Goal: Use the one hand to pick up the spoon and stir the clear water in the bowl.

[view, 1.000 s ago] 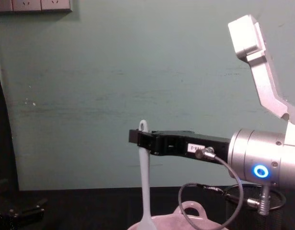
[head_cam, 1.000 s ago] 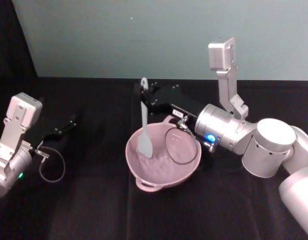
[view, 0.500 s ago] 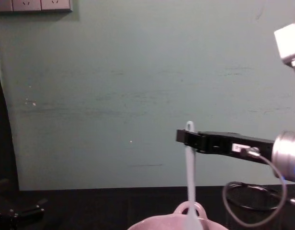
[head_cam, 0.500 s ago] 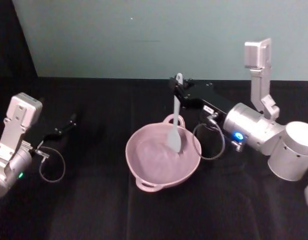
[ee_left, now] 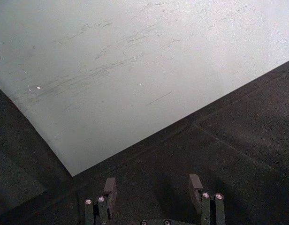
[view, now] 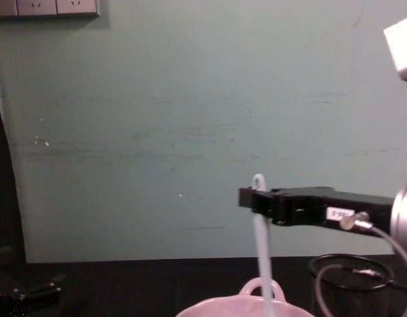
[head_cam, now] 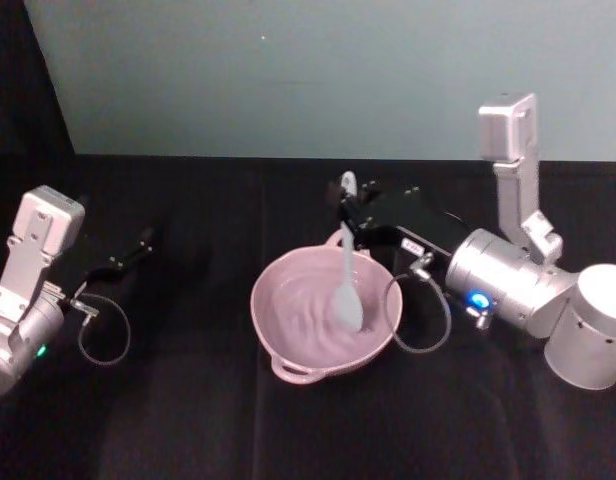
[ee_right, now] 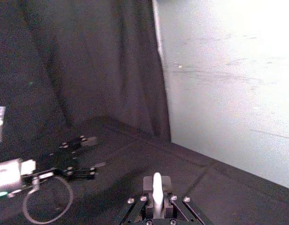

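1. The spoon (head_cam: 346,262) stood almost upright in the bowl (head_cam: 288,352). Its flat head was down inside the right half of the bowl, just right of the middle.
2. From the chest view the spoon's (view: 261,257) handle ran straight down in front of the little arched loop on the bowl's (view: 223,306) far rim. The tip with the hole poked up just above the fingers.
3. The right gripper (head_cam: 348,203) was the one doing the job. It was clamped tight on the top of the handle, reaching in level from the right, above the bowl's back edge. In its own wrist view you could see the white handle squeezed between the two fingertips (ee_right: 145,181).
4. The water in the bowl looked a bit rippled around the spoon head, though it was hard to be sure.
5. Behind the gripper was the silver wrist (head_cam: 503,290), with a small blue light glowing on it.
6. A black wire-mesh cup (view: 369,294) sat on the table to the right of the bowl, below the right gripper.
7. The left gripper (head_cam: 140,243) was parked low over the black table (head_cam: 188,410), way off to the left and well apart from the bowl. Its fingers (ee_left: 109,186) were spread with nothing between them.
8. A plain teal wall (head_cam: 288,80) was behind all of it.
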Robot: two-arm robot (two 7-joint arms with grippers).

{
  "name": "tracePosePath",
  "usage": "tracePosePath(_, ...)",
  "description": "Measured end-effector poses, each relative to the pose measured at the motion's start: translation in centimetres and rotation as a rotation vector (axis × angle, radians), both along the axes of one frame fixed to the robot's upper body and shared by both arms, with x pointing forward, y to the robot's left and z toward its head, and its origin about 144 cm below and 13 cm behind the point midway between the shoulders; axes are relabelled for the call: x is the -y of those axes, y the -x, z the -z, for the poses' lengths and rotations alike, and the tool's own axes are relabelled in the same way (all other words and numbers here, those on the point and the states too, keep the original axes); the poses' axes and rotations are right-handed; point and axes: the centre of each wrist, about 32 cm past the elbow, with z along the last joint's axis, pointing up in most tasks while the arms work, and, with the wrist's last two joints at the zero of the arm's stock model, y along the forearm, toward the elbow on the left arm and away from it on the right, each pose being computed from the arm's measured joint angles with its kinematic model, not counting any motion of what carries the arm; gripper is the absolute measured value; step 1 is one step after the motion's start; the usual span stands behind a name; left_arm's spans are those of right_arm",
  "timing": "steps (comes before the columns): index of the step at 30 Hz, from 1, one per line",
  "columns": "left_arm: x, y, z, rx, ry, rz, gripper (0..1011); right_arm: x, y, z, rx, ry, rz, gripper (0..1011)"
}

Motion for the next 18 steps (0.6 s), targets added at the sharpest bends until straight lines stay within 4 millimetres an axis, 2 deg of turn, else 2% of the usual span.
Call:
tracePosePath(9, 0.0, 0.0, 0.0, 0.0, 0.0, 0.0, 1011, -2.4, -0.2, 0.3, -0.008, -0.013, -0.075, 116)
tracePosePath(18, 0.0, 0.0, 0.0, 0.0, 0.0, 0.0, 1011, -3.9, -2.2, 1.1, -0.025, -0.084, -0.1, 116)
